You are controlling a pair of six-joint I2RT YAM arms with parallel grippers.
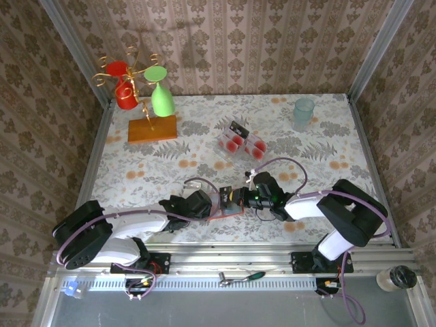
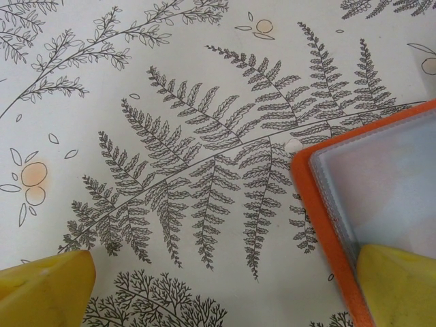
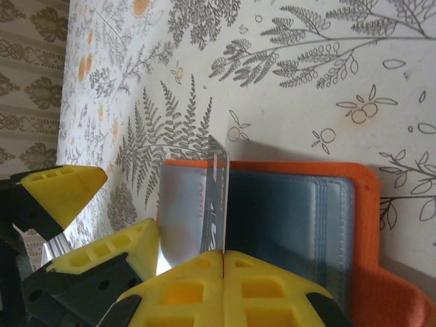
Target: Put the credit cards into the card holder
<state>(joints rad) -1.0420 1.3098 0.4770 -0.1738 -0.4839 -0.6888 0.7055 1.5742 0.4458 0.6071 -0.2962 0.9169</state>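
- Open flat on the table (image 1: pixel 327 184) near its front edge, between the two grippers: card holder (image 3: pixel 293 204), orange-red outside, with a clear sleeve on one half and grey-blue pockets on the other.
- In it, standing on edge at the fold between sleeve and pockets: one credit card (image 3: pixel 216 197), seen almost edge-on, lettered face turned toward the clear sleeve, long axis running straight away from the fingers that hold it.
- Clamped on that card's near end with both yellow fingers pressed together: right gripper (image 3: pixel 223 262).
- Spread wide, holding nothing: left gripper (image 2: pixel 221 289), one fingertip (image 2: pixel 398 286) over the holder's orange border and clear sleeve, the other out over bare tablecloth.
- Well apart, toward the middle of the table: a clear divided plastic container with round red spots, one black lettered credit card standing in its far side.
- At the far left: orange wooden block (image 1: pixel 152 128) carrying a gold wire stand with a red cup (image 1: pixel 125 95) and a green cup (image 1: pixel 161 101).
- At the far right: pale translucent tumbler (image 1: pixel 304 110), upright.
- Nothing lying between the clear container and the holder.
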